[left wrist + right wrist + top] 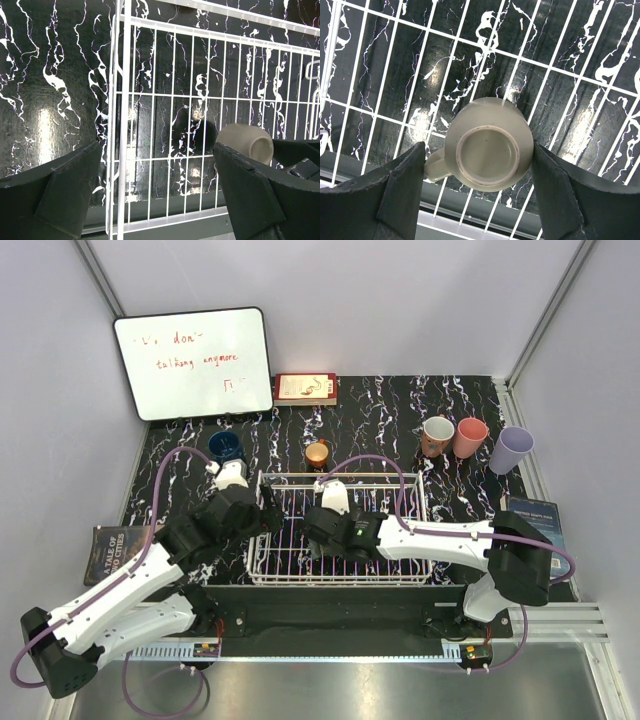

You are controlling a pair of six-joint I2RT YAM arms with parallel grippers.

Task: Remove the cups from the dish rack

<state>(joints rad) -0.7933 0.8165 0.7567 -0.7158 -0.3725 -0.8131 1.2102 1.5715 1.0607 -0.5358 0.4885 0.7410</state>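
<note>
The white wire dish rack (400, 565) sits mid-table. One beige mug (487, 150) stands upside down inside it, near the front left corner. My right gripper (479, 147) is closed on this mug, its fingers against its wall and handle. My left gripper (155, 195) is open and empty over the rack's left wall (121, 125); the beige mug shows by its right finger (247, 141). On the table behind the rack stand the dark blue mug (226, 447), orange cup (317, 453), brown mug (437, 434), salmon-pink cup (469, 437) and lavender tumbler (511, 450).
A whiteboard (193, 362) leans at the back left, with a red book (306, 389) beside it. A dark book (115, 550) lies at the left edge and a blue one (535, 520) at the right edge.
</note>
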